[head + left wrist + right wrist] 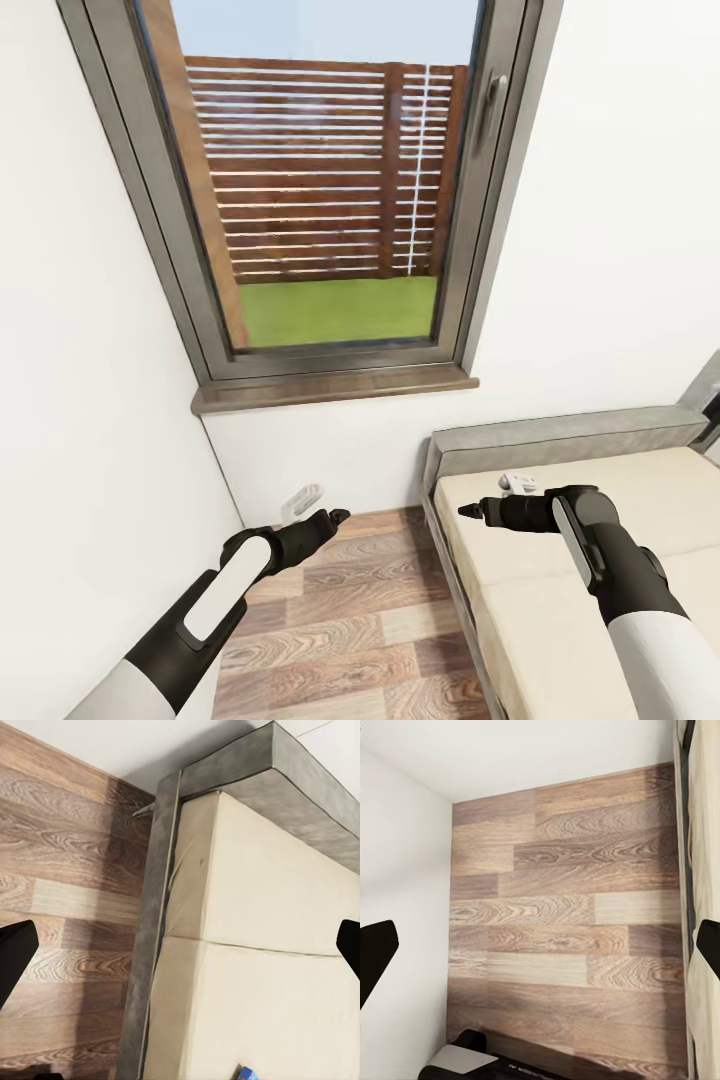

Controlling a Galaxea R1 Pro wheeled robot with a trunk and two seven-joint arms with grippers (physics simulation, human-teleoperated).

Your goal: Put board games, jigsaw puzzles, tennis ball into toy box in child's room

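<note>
From the head, the robot faces a window in the child's room, its left hand (338,517) over the plank floor (340,620) and its right hand (468,511) over the bed (520,580), both empty. The left wrist looks down on the mattress, fingers apart, a blue board game (247,1072) (likely) at the frame's edge. The right wrist, fingers apart too, sees floor; fetching seems under way, calling next for turning toward that box.

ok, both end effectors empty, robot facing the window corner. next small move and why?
Probably turn right along the long beige-mattress bed: a blue box corner, perhaps a board game, peeks at the left wrist view's edge. Left end effector and right end effector hold nothing.
</note>
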